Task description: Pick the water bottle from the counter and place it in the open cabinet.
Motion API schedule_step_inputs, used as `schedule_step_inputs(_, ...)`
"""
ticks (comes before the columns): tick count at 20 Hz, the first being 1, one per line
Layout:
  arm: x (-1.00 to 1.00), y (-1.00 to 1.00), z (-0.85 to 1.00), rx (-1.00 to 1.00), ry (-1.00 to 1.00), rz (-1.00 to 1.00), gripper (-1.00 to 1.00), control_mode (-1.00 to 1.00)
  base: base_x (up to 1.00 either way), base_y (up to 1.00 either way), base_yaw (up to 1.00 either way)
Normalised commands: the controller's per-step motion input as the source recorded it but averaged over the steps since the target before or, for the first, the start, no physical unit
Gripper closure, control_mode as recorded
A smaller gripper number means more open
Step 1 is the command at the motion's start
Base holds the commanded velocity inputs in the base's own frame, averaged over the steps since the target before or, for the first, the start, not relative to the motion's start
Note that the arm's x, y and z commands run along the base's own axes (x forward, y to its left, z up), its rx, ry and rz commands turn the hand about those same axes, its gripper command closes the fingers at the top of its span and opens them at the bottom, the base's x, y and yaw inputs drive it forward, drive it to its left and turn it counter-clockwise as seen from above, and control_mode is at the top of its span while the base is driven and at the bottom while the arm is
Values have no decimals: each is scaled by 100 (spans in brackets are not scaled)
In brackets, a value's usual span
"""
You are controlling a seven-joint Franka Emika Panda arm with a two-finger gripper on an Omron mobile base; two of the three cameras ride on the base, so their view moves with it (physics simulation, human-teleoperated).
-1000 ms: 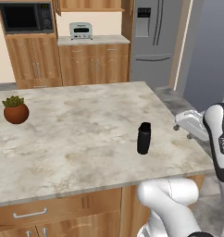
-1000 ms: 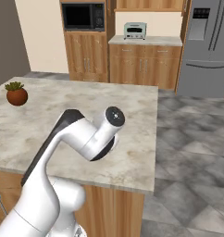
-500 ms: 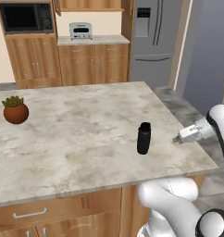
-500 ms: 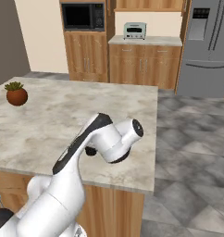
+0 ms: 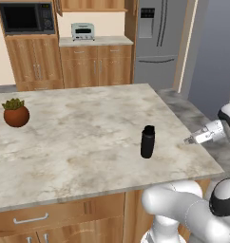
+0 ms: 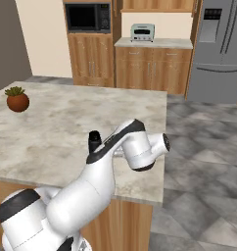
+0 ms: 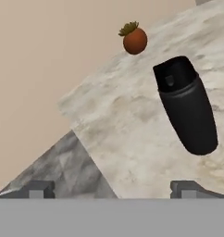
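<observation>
The bottle (image 5: pixel 147 141) stands upright near the worktop (image 5: pixel 88 137) edge, clear of the plant (image 5: pixel 15 112) at 10 o'clock, while the jaws (image 5: pixel 188 140), fully open and empty, approach level from 3 o'clock for a side grasp.

The small matte black cylindrical water bottle (image 5: pixel 147 142) with a slightly narrower black cap stands upright on the large beige-grey marbled stone counter (image 5: pixel 79 137), in its right front part, near the right edge and somewhat back from the front edge. In the right base view the bottle (image 6: pixel 94 141) is mostly hidden and only its top shows. In the rolled hand view the bottle (image 7: pixel 185 105) appears tilted on the counter (image 7: pixel 127 134). The counter rests on wooden drawers with metal handles.
</observation>
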Motion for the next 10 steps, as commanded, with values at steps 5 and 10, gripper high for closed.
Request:
schedule_step_inputs(5, 22, 6, -18, 2, -33, 10, -100, -100, 0, 0, 0)
schedule_step_inputs(10, 20, 21, -11, 0, -31, 0, -100, -100, 0, 0, 0)
